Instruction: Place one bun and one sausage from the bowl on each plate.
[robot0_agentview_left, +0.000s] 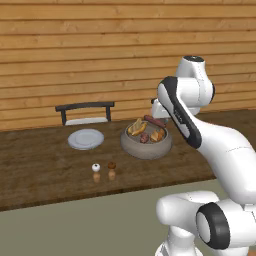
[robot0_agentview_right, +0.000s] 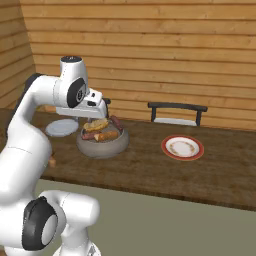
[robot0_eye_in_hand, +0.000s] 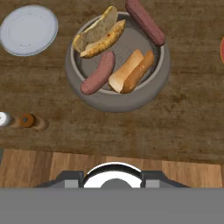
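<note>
- Bowl (robot0_eye_in_hand: 118, 98) sits in the upper centre of the hand view, on the dark wood table (robot0_eye_in_hand: 183, 122). Nothing is plated yet.
- Contents: two buns and two sausages. One bun (robot0_eye_in_hand: 99, 34) lies at the bowl's upper left, the other bun (robot0_eye_in_hand: 131, 71) right of centre. One sausage (robot0_eye_in_hand: 98, 72) lies left of centre on the floor of the bowl; the other sausage (robot0_eye_in_hand: 145, 22) rests across the upper-right rim.
- Pale plate (robot0_eye_in_hand: 28, 29) is in the upper left corner, apart from the bowl. Red-rimmed plate (robot0_agentview_right: 182, 147) lies right of centre in the right base view, well apart from the bowl.
- Gripper (robot0_agentview_right: 96, 118) hangs above the bowl, holding nothing. Whether its fingers are apart or together: cannot tell.
- Handling, judged: buns light and soft, so they crush under a hard squeeze; pinch across the narrow width at mid-length.
- Sausages firmer, round, likely to roll or slip; grip across the middle. The rim sausage looks easiest to reach.
</note>
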